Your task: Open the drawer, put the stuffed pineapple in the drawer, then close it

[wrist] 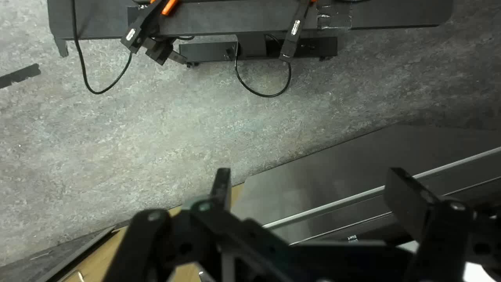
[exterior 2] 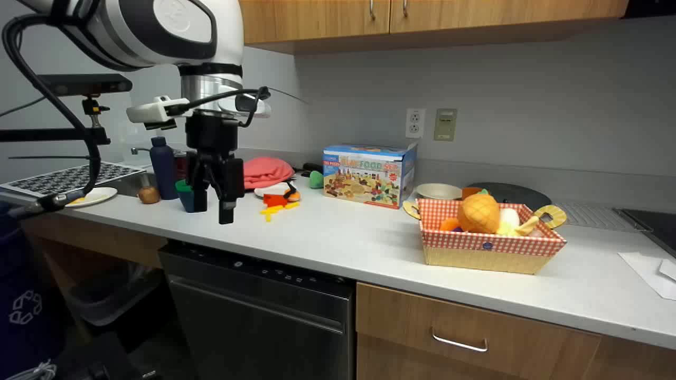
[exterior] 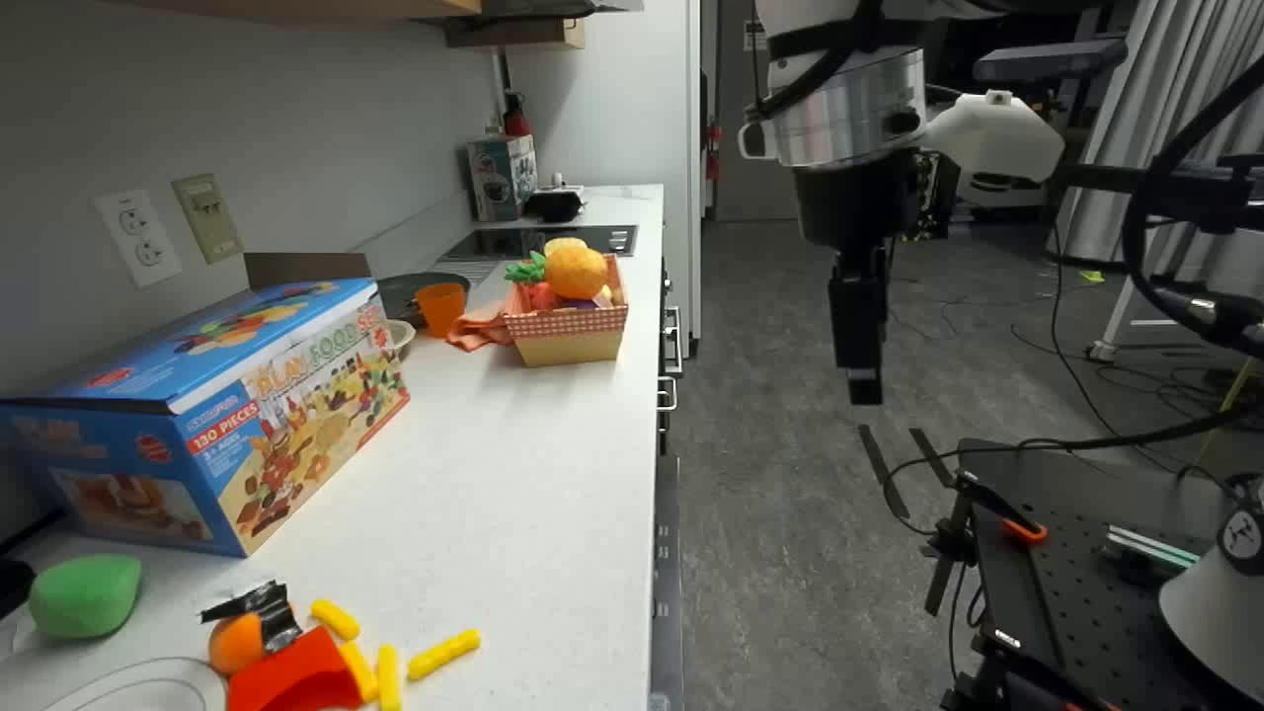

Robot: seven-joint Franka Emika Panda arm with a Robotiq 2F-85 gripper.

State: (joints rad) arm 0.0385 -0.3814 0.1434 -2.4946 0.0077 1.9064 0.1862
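Observation:
The drawer (exterior 2: pixel 422 316) has a wood-grain front with a silver bar handle (exterior 2: pixel 458 345). It is shut below the counter in an exterior view; its inside is hidden. The stuffed pineapple (exterior 2: pixel 478 212) has a yellow-orange rounded body and a green leafy top. It lies on top of the things in the checked basket (exterior 2: pixel 488 259) on the counter; it also shows in an exterior view (exterior: pixel 576 272). My gripper (exterior 2: pixel 213 208) points down, open and empty, in front of the counter, well away from the pineapple and drawer. Both fingers are apart in the wrist view (wrist: pixel 311 174).
The counter (exterior 2: pixel 327 248) runs above the dark dishwasher (exterior 2: pixel 259 316), left of the drawer. A play food box (exterior 2: pixel 364 179), a green ball (exterior: pixel 87 595), an orange-and-yellow plastic toy (exterior: pixel 296 676) and a blue bottle (exterior 2: pixel 163 169) stand on the counter. Overhead cabinets (exterior 2: pixel 433 21) hang above.

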